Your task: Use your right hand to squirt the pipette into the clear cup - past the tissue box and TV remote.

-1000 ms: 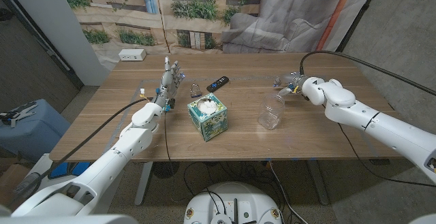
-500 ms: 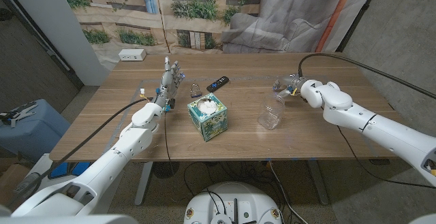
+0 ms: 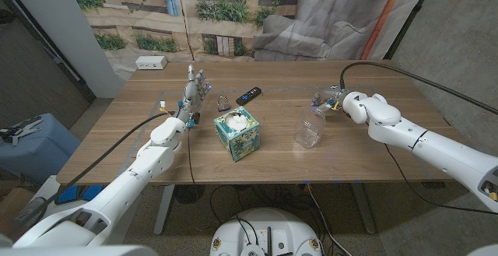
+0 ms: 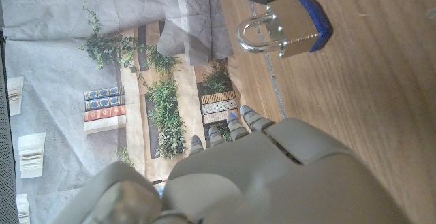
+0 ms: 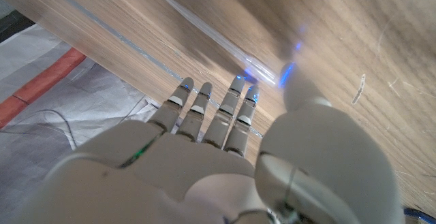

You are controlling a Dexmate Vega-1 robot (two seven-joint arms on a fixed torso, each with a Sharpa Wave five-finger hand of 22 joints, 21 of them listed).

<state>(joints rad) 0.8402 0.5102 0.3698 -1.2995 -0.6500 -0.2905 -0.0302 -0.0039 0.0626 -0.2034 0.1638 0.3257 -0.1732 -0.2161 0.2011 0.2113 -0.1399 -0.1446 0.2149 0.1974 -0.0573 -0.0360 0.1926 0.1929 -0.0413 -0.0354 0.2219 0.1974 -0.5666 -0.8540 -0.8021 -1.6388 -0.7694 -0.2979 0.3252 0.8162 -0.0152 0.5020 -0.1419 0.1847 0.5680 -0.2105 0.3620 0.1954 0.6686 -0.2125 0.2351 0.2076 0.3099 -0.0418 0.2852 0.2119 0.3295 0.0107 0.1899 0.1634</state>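
Clear cup (image 3: 310, 129) upright on counter (image 3: 373, 155), right of tissue box (image 3: 237, 131). Just beyond its rim, right robot hand (image 3: 327, 100), part open around clear pipette (image 5: 211, 43). Likely light, soft, slippery; best squeezed gently at bulb.

Remote (image 3: 249, 94) behind tissue box (image 3: 237, 132)
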